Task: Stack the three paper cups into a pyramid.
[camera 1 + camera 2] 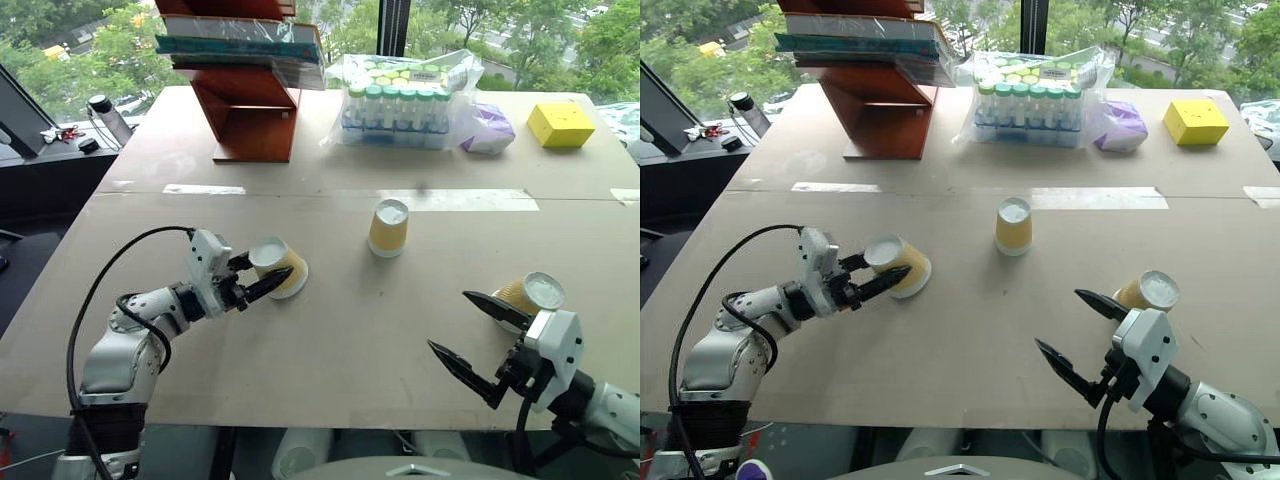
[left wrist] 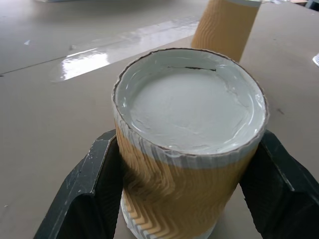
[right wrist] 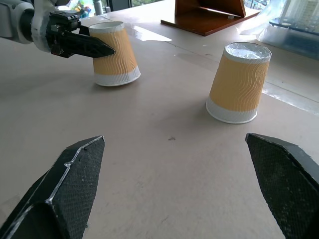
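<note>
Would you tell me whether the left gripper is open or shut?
Shut: the left gripper has both black fingers pressed against a yellow-orange ribbed paper cup.

Tan table (image 1: 340, 350): three upturned paper cups (image 1: 388, 228) (image 1: 279, 267) (image 1: 530, 297), wooden stand (image 1: 250, 110), bagged bottles (image 1: 400, 105), yellow box (image 1: 560, 124), purple pouch (image 1: 488, 130).

No text can be read; the label on the bottle pack (image 1: 405, 100) is too small.
</note>
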Controlling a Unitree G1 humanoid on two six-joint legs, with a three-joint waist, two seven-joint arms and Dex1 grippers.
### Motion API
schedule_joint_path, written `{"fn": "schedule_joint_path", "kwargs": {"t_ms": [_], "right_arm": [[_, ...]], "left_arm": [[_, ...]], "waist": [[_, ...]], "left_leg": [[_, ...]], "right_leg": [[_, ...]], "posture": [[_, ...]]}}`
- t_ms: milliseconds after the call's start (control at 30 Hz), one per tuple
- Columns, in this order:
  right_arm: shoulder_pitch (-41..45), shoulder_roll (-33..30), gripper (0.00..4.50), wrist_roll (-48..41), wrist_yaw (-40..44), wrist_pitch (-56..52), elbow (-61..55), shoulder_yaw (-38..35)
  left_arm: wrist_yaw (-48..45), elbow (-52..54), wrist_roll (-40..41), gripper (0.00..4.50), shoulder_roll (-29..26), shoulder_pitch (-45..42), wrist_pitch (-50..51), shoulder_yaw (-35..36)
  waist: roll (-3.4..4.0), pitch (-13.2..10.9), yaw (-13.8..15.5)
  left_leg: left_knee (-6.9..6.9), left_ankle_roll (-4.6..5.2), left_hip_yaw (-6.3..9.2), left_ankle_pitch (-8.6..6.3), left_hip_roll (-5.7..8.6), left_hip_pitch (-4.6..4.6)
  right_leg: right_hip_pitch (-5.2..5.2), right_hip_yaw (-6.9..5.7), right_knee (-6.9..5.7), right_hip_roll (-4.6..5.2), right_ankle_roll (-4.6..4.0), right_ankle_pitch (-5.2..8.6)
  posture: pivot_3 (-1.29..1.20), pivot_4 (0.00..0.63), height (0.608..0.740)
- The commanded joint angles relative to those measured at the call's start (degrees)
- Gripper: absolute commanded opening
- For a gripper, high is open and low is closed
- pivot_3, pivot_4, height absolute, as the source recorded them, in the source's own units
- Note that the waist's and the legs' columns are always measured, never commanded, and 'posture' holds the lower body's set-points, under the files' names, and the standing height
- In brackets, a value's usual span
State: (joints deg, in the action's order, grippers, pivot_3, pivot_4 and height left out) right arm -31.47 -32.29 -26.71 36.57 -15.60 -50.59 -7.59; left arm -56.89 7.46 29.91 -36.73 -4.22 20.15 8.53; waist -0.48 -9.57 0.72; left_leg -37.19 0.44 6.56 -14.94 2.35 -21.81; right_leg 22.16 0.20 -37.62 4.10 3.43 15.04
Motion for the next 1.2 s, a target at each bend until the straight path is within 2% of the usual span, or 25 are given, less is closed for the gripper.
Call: {"fn": "schedule_joint_path", "kwargs": {"t_ms": [33, 467, 700, 1200], "right_arm": [[-1.3, 0.3, 4.50, 0.6, -0.1, 1.9, -1.1, -1.4], [-7.4, 3.1, 4.50, 4.8, -2.9, 4.5, -4.1, -0.1], [-10.4, 3.0, 4.50, 5.5, -1.8, 5.7, -4.1, -0.9], [-15.2, 2.4, 4.50, 5.2, 1.0, 7.3, -3.7, -3.3]], "left_arm": [[-5.2, 1.5, 1.0, 2.80, -0.3, -2.9, 0.5, -4.1], [-10.9, -7.3, -5.4, 2.80, 3.4, -11.5, -6.0, -13.6], [-11.7, -12.6, -8.3, 2.80, 4.5, -14.5, -10.1, -14.7], [-11.4, -14.1, -10.7, 2.80, 5.9, -16.1, -10.2, -16.4]], "waist": [[0.00, 0.0, 0.1], [0.02, 0.0, -0.1], [0.02, 0.1, 0.0], [0.09, 0.2, 0.1]], "left_leg": [[0.00, 0.00, 0.00, 0.00, 0.00, 0.00], [-0.01, 0.00, -0.04, 0.00, 0.00, 0.04], [-0.03, 0.01, -0.03, 0.00, 0.00, 0.05], [-0.11, 0.01, -0.02, 0.00, 0.01, 0.07]], "right_leg": [[0.00, -0.01, -0.01, 0.00, 0.00, 0.00], [0.00, 0.03, -0.06, -0.05, 0.01, 0.00], [-0.02, 0.02, -0.08, -0.05, 0.01, 0.00], [-0.05, 0.01, -0.13, -0.04, 0.02, 0.00]], "posture": [[0.00, 0.150, 0.740], [0.00, 0.150, 0.740], [0.00, 0.150, 0.740], [0.00, 0.150, 0.740]]}}
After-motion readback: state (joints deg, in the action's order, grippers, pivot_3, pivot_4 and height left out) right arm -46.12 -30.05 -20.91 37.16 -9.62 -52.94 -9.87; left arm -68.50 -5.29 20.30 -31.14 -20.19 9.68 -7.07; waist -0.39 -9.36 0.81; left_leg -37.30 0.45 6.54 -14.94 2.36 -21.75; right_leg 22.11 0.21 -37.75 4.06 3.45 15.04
